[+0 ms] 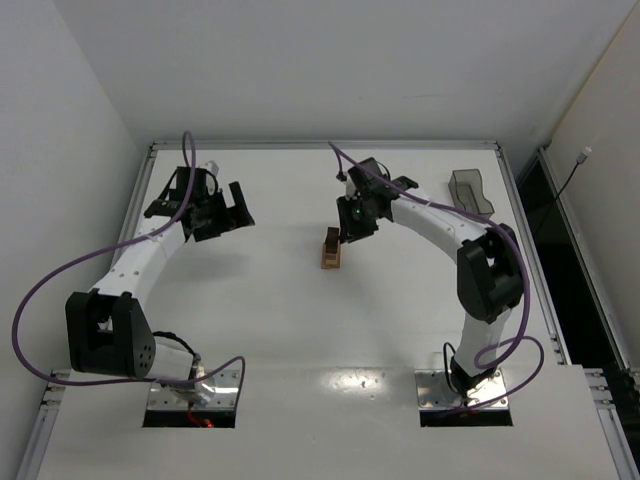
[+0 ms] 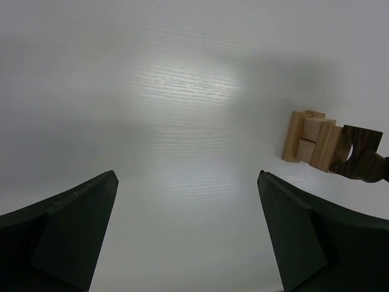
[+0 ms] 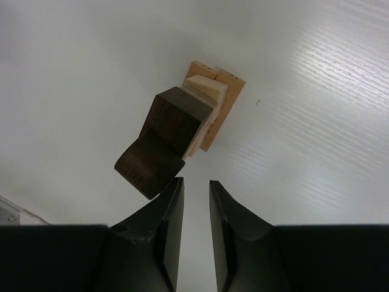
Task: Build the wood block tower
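Observation:
The tower (image 1: 331,250) is a small stack of tan and dark brown wood blocks at the table's middle. In the right wrist view, tan blocks (image 3: 214,100) lie at its base, a dark brown cube (image 3: 179,118) sits on them, and a dark curved block (image 3: 149,165) is on top. My right gripper (image 3: 196,182) hovers just above and beside the curved block, jaws a narrow gap apart with nothing between them; in the top view it (image 1: 345,232) is right over the tower. My left gripper (image 2: 187,176) is wide open and empty, far left of the tower (image 2: 316,143); in the top view it (image 1: 228,215) hangs over bare table.
A translucent grey plastic bin (image 1: 470,190) stands at the back right of the white table (image 1: 300,330). The table's raised metal rim (image 1: 320,145) runs along the back, with walls close on both sides.

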You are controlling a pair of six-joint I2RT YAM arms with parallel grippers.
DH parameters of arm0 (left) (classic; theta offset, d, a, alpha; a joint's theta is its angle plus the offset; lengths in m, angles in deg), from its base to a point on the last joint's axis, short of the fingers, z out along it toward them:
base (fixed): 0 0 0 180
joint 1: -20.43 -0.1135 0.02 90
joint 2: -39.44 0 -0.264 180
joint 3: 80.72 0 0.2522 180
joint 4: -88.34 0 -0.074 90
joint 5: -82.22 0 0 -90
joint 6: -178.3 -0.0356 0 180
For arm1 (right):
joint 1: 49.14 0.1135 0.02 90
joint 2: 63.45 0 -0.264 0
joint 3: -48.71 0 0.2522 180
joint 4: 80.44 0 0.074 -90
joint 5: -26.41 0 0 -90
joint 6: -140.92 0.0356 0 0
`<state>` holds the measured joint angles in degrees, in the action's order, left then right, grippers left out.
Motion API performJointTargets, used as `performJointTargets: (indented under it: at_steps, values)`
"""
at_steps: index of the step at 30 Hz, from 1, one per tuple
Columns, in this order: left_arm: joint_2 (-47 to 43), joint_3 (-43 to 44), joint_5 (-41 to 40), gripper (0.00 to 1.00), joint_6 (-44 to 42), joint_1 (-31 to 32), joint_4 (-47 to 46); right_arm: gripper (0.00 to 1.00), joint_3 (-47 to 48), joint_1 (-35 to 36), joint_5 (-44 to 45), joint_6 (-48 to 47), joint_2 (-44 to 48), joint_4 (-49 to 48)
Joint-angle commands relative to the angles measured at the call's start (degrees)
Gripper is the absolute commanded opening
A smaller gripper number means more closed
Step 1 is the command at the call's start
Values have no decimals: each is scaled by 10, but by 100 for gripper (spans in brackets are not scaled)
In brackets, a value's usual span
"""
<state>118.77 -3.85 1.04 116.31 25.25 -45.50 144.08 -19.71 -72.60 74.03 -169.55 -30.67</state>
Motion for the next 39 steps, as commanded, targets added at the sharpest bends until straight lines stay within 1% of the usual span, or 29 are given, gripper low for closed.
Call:
performJointTargets:
  at_steps: [1,12,15,16,17,18,20,21,22,23,24,25,26,27,29,30,31,33,36,39]
  values:
    - [-10,0,8,100,12,-2,-22,21,25,3,0,4,4,-12]
    - [-10,-5,14,100,17,-2,-22,21,25,3,35,-1,9,-12]
    - [-16,-17,19,100,10,-2,-22,24,25,3,78,-13,24,-7]
    - [-16,-17,19,100,3,-2,-22,24,18,3,107,-24,31,-7]
    - [-24,-22,19,100,-13,-2,-22,25,8,-3,121,-42,48,-7]
    - [-32,-30,19,100,-24,-2,-22,27,-6,-11,157,-52,59,-7]
    - [-32,-36,5,100,-54,-2,-22,30,-21,-26,178,-89,82,-7]
    - [-32,-36,0,100,-68,-2,-22,33,-29,-50,194,-100,105,-7]
    - [-32,-36,-12,100,-82,-2,-22,34,-47,-66,194,-113,119,-7]
    - [-32,-36,-20,100,-101,-2,-22,40,-55,-82,194,-142,131,-7]
    - [-32,-36,-27,100,-109,-2,-22,43,-63,-114,194,-158,143,-12]
    - [-32,-41,-38,100,-117,-2,-22,46,-78,-129,194,-176,167,-12]
    - [-32,-49,-43,100,-124,-2,-27,52,-89,-155,194,-203,180,-21]
    - [-32,-62,-49,100,-124,-2,-34,55,-109,-167,194,-212,193,-21]
    - [-45,-76,-49,100,-131,-2,-54,60,-129,-187,163,-238,229,-26]
    - [-45,-88,-55,100,-131,-2,-60,66,-153,-202,153,-246,242,-33]
    - [-45,-88,-55,100,-131,-2,-66,69,-165,-208,140,-255,253,-33]
    - [-51,-95,-55,100,-131,-2,-73,72,-194,-222,119,-267,280,-39]
    - [-57,-95,-68,100,-131,-2,-78,72,-213,-228,106,-274,299,-39]
    - [-62,-95,-73,100,-136,-2,-73,72,-213,-239,91,-274,299,-39]
